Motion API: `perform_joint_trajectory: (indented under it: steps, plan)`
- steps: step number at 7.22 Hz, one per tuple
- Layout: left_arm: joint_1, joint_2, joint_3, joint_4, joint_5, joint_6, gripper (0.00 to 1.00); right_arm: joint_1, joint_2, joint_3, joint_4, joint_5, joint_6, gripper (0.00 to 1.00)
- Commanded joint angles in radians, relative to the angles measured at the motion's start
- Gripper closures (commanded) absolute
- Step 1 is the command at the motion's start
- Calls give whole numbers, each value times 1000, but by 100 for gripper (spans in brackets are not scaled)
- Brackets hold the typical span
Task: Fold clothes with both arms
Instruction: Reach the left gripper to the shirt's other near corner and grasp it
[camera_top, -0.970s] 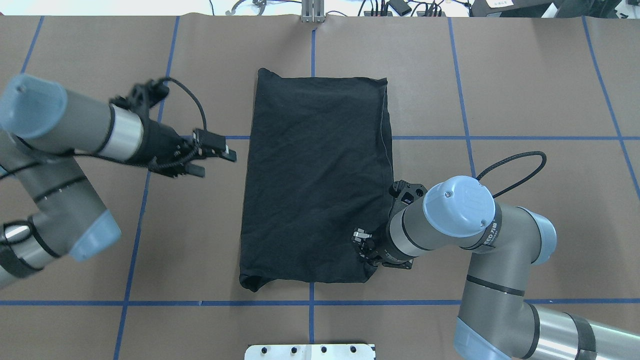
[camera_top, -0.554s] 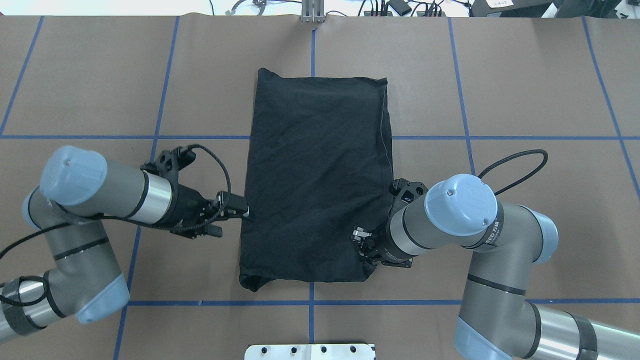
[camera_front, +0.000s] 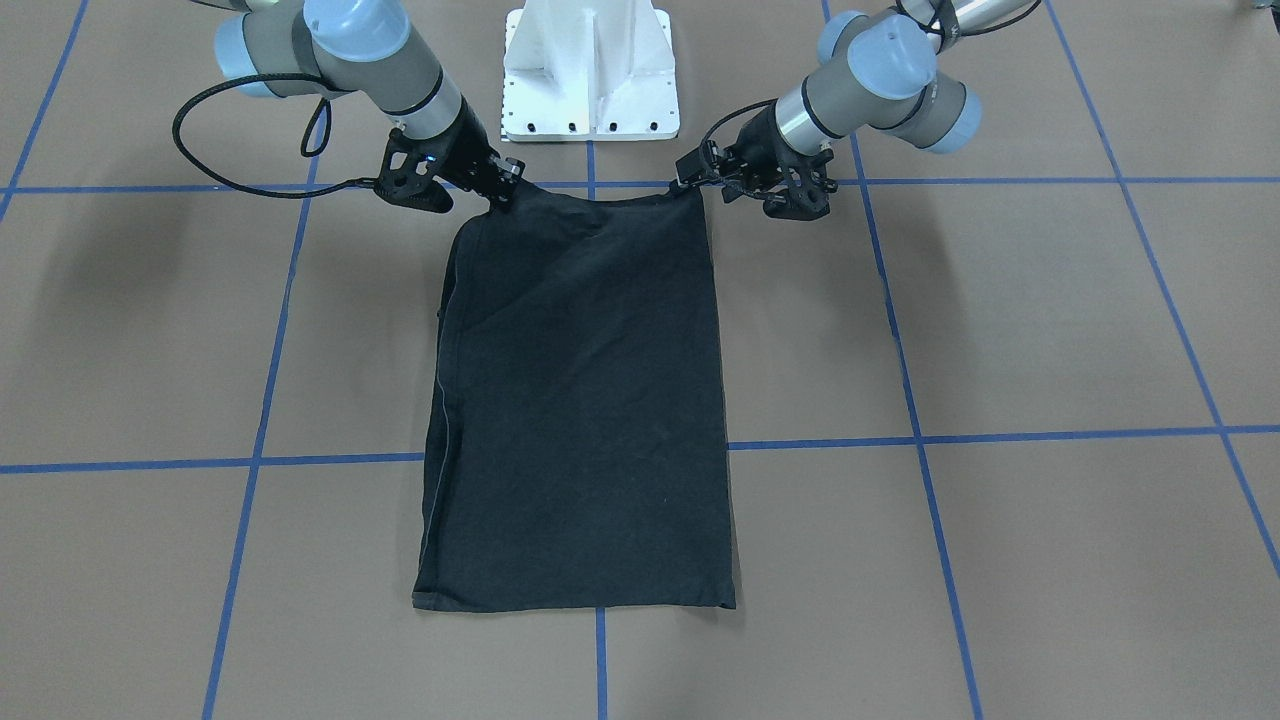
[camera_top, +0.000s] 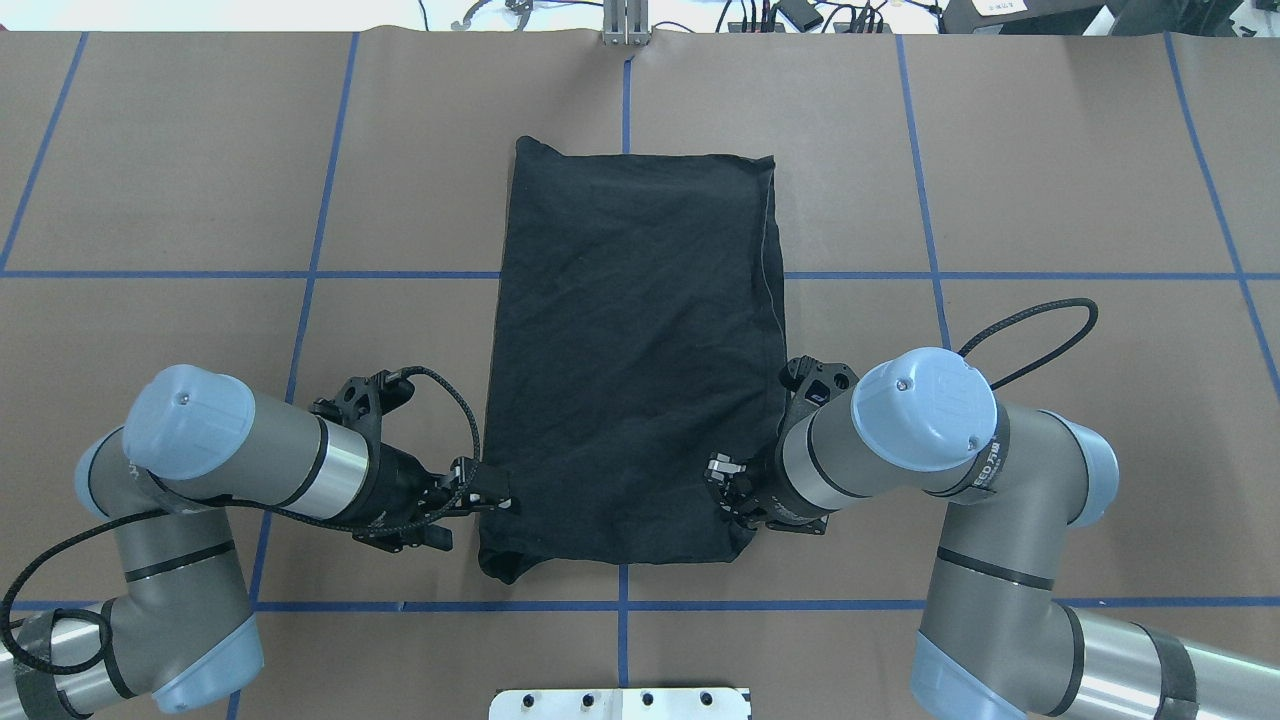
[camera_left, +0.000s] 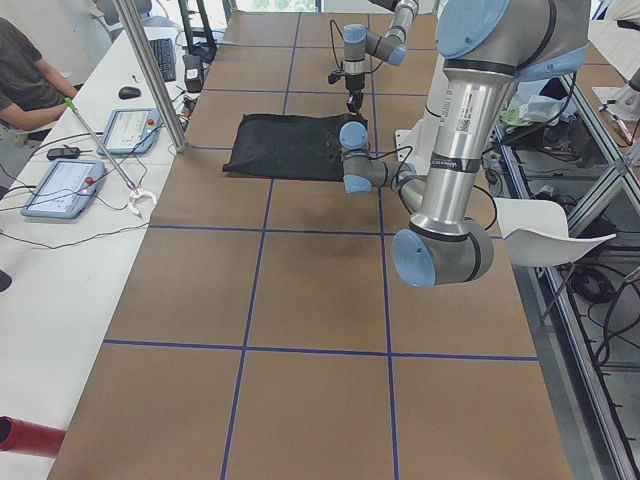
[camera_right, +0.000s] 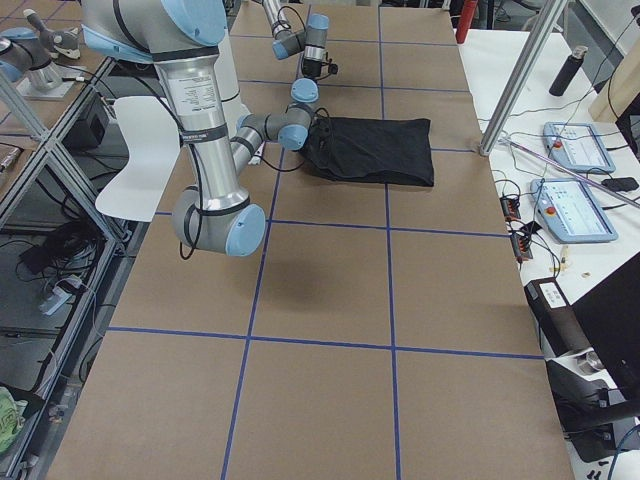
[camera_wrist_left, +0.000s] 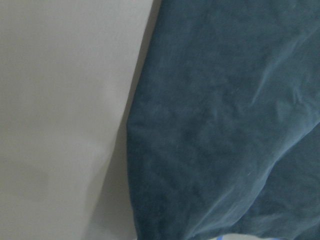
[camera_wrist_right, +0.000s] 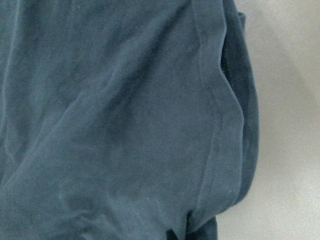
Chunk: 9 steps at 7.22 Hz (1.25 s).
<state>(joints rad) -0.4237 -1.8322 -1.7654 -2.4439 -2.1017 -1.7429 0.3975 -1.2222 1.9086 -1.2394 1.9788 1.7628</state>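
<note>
Black cotton is what we have to handle, and it looks light, limp and a little creased. On the left of the overhead view, our left gripper (camera_top: 497, 498) sits low at the near left corner of the shirt (camera_top: 630, 340), touching its edge or just beside it. Its wrist camera shows only cloth and bare table (camera_top: 1050, 150), but the fingers are spread.

In the middle, the shirt lies on the table as a long rectangle, already folded narrow, with its near right corner lifted. One short edge points towards the robot's base and the other lies far out; no print shows on the upper face.

On the right, our right gripper (camera_top: 722, 482) holds up the near right corner, over the doubled hem. Its fingers grip the cloth.

We judge that such cloth will sag between two holds and will not keep a shape by itself. It weighs little, so a firm pinch should be enough, but the layers can part. Each hold should take every layer at its corner, hem included. Both corners need to rise evenly, or the fold will skew.
</note>
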Motion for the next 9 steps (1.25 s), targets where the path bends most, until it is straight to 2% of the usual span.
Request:
perform_joint_trajectory:
  steps: [1,4,6,9]
  plan:
    - [19,-6,7,0,0,-12,1,3,1,1,0,0,0,100]
    - [40,-12,14,0,0,-12,20,6,1,1,0,2,0,100]
    - [46,-13,14,0,9,-13,39,6,3,1,0,2,0,100]
    - [45,-13,9,0,14,-41,100,7,-9,-3,55,5,0,100]
